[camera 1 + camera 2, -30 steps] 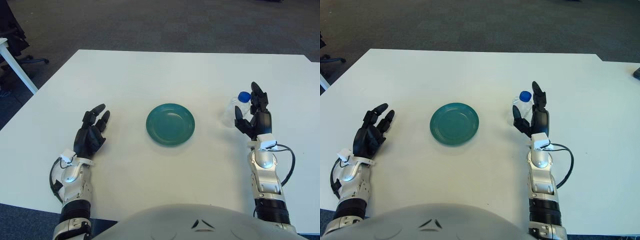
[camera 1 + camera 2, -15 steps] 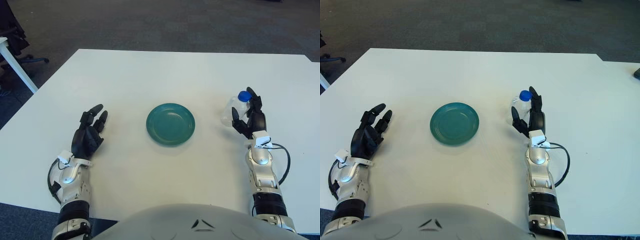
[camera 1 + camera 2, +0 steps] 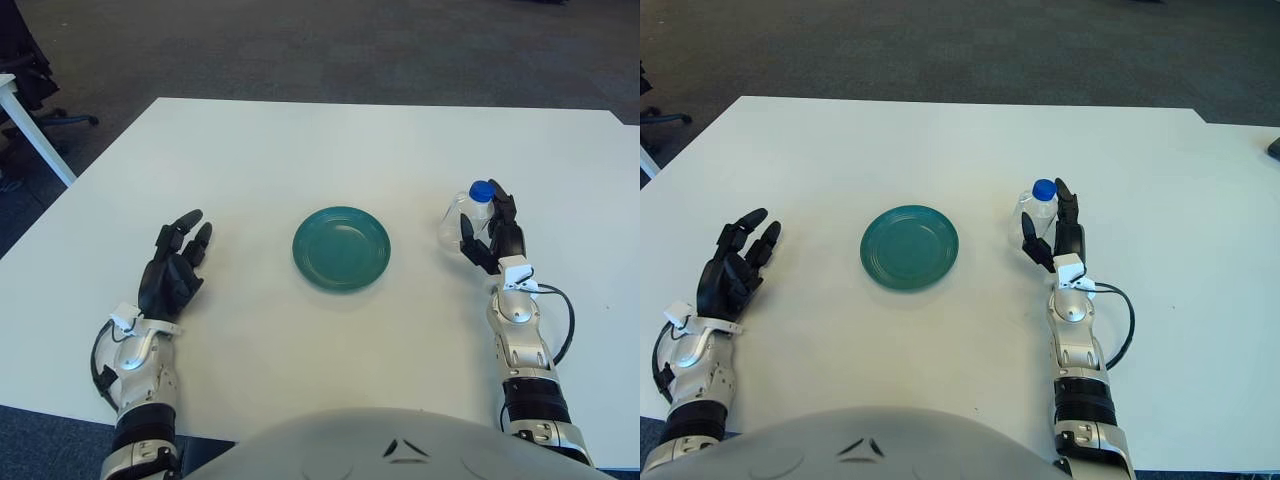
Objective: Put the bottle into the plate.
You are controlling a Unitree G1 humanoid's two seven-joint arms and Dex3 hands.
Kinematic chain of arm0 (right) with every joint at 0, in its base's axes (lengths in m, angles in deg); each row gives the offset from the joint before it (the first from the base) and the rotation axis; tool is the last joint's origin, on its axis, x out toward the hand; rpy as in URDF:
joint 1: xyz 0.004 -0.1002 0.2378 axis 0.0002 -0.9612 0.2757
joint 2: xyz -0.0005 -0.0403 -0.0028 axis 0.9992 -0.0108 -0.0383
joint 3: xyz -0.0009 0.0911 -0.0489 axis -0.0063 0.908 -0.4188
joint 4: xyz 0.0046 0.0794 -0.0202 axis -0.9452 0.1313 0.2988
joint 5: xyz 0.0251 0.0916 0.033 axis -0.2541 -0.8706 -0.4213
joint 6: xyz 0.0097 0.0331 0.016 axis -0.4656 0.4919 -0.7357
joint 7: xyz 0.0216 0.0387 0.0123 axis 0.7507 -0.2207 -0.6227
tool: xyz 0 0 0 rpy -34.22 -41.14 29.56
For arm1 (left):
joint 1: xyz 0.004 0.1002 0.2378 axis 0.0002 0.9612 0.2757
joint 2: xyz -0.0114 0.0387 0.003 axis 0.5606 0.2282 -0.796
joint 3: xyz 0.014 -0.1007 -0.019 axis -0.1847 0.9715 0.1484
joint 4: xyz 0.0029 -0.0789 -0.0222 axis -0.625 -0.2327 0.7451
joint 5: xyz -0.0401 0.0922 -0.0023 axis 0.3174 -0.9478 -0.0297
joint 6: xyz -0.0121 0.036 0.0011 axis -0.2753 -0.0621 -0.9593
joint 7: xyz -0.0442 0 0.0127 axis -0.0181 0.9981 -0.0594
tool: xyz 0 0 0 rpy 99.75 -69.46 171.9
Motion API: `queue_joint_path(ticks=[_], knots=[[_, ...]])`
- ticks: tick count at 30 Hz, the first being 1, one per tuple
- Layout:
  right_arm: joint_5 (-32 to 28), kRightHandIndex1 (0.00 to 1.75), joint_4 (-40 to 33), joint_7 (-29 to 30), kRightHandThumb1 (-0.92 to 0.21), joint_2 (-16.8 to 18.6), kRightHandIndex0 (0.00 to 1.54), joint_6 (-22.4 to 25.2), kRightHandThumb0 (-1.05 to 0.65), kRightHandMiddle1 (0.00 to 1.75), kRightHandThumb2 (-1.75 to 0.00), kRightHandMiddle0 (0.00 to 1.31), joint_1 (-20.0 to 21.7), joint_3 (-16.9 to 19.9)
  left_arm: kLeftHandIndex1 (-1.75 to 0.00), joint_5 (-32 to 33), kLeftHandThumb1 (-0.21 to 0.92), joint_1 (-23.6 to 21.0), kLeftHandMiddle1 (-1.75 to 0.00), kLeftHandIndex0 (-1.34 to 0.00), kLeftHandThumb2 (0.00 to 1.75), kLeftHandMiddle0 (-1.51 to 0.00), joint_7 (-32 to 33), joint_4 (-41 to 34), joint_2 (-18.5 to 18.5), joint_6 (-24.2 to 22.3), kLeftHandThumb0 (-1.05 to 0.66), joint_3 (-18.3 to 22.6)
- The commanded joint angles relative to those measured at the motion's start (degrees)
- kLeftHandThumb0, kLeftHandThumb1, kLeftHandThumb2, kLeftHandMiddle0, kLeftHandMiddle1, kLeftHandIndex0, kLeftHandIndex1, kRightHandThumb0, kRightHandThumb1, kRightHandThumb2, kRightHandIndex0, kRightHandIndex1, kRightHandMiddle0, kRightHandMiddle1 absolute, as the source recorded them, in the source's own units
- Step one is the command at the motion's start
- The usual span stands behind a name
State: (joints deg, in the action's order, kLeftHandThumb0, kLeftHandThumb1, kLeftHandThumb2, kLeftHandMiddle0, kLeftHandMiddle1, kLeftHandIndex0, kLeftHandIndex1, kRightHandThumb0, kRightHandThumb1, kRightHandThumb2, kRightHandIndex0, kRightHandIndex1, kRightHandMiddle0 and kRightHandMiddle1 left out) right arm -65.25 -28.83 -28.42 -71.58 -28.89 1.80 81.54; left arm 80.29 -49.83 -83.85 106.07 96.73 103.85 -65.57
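Right hand (image 3: 492,238) now drawn in against the water bottle (image 3: 464,215) — fingers spread wide beside it, grip unconfirmed, right of the green plate (image 3: 341,248); lift pending.

A white table (image 3: 300,150) carries a green plate (image 3: 341,248) and a bottle (image 3: 459,219).

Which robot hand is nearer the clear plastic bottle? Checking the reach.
Right. The right robot hand is against the blue-capped clear plastic bottle; the left robot hand is left of the green plate.
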Motion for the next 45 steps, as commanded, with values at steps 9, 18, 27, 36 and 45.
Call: queue_joint_path(ticks=[9,18,27,36,45], knots=[[-0.9,0.0,-0.3,-0.9,-0.92,-0.5,0.13,1.2,-1.0,0.24,-0.64,0.0,1.0,-0.2,-0.74,0.8,0.92,3.5,0.0,0.0,0.97,-0.29,-0.3,-0.1,-0.9,-1.7,-0.9,0.0],[-2.3,0.23,-0.5,4.1,-0.92,2.8,0.37,1.6,-0.88,1.04,-0.44,0.05,2.0,2.0,-0.74,0.6,0.92,4.7,0.0,0.0,0.97,-0.29,0.1,-1.9,-1.4,-2.0,-0.9,-0.4],[-4.6,1.51,-0.4,7.1,-0.55,4.8,0.63,1.9,-0.44,1.64,-0.94,0.49,2.9,4.1,-0.74,0.1,0.92,5.3,0.0,0.0,0.97,-0.29,0.5,-3.0,-2.1,-2.2,-0.9,-0.7],[-5.2,1.73,-1.8,7.1,-0.48,5.1,0.72,0.6,-0.44,1.68,-1.05,0.53,2.4,4.2,-0.74,-0.5,0.92,5.6,0.0,0.0,0.97,-0.29,1.3,-3.7,-2.7,-2.1,-0.9,-1.3],[-5.6,1.75,-2.9,6.0,-0.44,4.3,0.78,0.6,-0.44,1.72,-1.13,0.53,2.1,4.3,-0.74,-1.1,0.92,5.8,0.0,0.0,0.97,-0.29,2.3,-4.4,-3.3,-2.1,-0.9,-2.1]])
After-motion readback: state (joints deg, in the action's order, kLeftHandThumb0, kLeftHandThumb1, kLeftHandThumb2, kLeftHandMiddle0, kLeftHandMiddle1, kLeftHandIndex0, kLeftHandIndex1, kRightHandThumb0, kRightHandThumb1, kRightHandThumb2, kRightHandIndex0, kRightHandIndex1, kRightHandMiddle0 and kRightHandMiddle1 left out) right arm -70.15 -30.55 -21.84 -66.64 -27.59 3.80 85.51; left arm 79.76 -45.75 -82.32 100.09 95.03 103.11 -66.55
